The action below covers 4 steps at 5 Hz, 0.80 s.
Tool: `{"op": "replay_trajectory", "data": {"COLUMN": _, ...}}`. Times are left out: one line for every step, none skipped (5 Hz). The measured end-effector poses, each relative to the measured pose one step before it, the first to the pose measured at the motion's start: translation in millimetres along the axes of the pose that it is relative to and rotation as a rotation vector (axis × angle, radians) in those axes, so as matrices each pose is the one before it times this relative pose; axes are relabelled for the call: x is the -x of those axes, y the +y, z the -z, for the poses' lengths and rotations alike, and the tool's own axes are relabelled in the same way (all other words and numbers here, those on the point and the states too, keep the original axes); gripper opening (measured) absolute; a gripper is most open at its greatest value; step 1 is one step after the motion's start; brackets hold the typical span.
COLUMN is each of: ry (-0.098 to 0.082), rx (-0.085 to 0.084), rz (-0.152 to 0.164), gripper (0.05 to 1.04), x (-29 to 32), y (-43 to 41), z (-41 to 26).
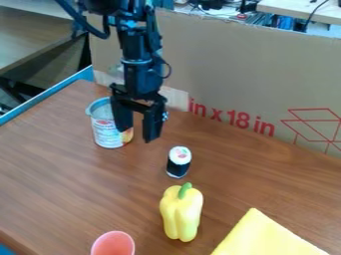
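- One can (108, 133) stands upright on its base, a stable placement, at your left of view; the gripper (138, 134) overlaps its right side, and contact cannot be confirmed.
- Your gripper hangs downward, set wide, with nothing held between its fingers.
- Toy sushi roll (178, 162): on end, near the gripper, its flat base presumably keeping it steady.
- Yellow pepper (180, 214): nearer you, stem toward the roll.
- Pink cup (113, 244) and yellow cloth (267, 237): at the near edge of view, on either side of the pepper.
- Wooden surface (60, 169): carries all items; a blue edge (40, 103) borders its left side.
- Cardboard panel (233, 60): upright behind, probably serving as a screen from the room, where another desk (303, 10) and cables appear.
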<state>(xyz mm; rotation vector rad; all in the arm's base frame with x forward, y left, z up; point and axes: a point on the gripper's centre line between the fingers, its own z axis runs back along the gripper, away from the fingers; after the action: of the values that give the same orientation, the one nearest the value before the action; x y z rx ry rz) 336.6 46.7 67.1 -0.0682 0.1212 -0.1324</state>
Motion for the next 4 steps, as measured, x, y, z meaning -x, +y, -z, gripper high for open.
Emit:
{"op": "replay_trajectory", "data": {"ry": 0.0004, "rx": -0.0131, "rz": -0.0168, "gripper": 1.004, "x": -1.78, "y": 8.52, "z": 1.02}}
{"op": "replay_trajectory", "data": {"ry": -0.019, "rx": -0.0142, "rz": -0.0585, "gripper": 1.003, "x": -4.97, "y": 19.11, "z": 5.57}}
{"op": "replay_trajectory", "data": {"ry": -0.0423, "rx": -0.0099, "rz": -0.0693, "gripper": 1.003, "x": -5.84, "y": 21.31, "z": 0.67}}
{"op": "replay_trajectory", "data": {"ry": -0.0308, "rx": -0.0167, "rz": -0.0782, "gripper": 1.003, "x": 0.48, "y": 21.69, "z": -0.59}}
